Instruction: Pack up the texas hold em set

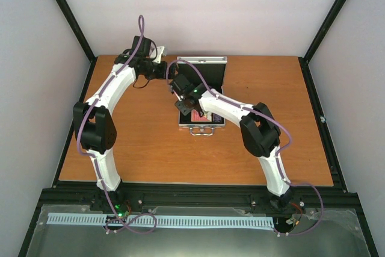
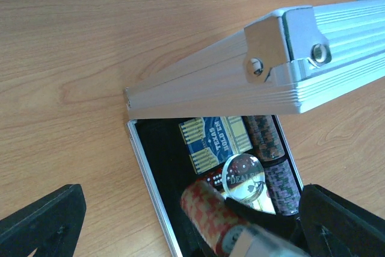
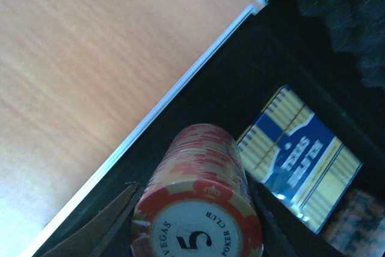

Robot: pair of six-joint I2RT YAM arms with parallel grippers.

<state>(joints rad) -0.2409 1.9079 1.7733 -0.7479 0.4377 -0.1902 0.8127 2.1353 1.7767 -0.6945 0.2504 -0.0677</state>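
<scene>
Silver ribbed aluminium case [image 1: 201, 126] with black lining sits open on the orange-brown wooden surface [image 1: 138, 142], pretty much directly under the right hand [image 1: 184, 108]. That hand is clamped on a stack of red-and-cream poker chips [image 3: 201, 191]. The stack lies on its side with the "5" face pointing back at the wrist camera, one dark finger [image 3: 99, 224] on each side of it. It's near the left wall of the case, but I honestly can't tell if it's touching the lining.

Just to the right of the held stack, there's a blue-and-yellow card deck [image 3: 301, 154] lying flat in the case.

From the left wrist camera you get more of the contents out ahead of the left hand [image 1: 162, 69]: a clear round disc [image 2: 243, 176] marked DEALER, tiny red dice [image 2: 212, 179] peeking out from beside it, and dark chip stacks [image 2: 274, 161] lined up along the far side.

The lid [image 2: 240, 76] is tilted up, not fully back, and stands up behind the tray. The left hand hovers by the lid's back left corner with its black fingers [image 2: 42, 221] spread wide and nothing between them; the lid looks clear of both.

The case handle [image 1: 201, 131] faces the arm bases.
</scene>
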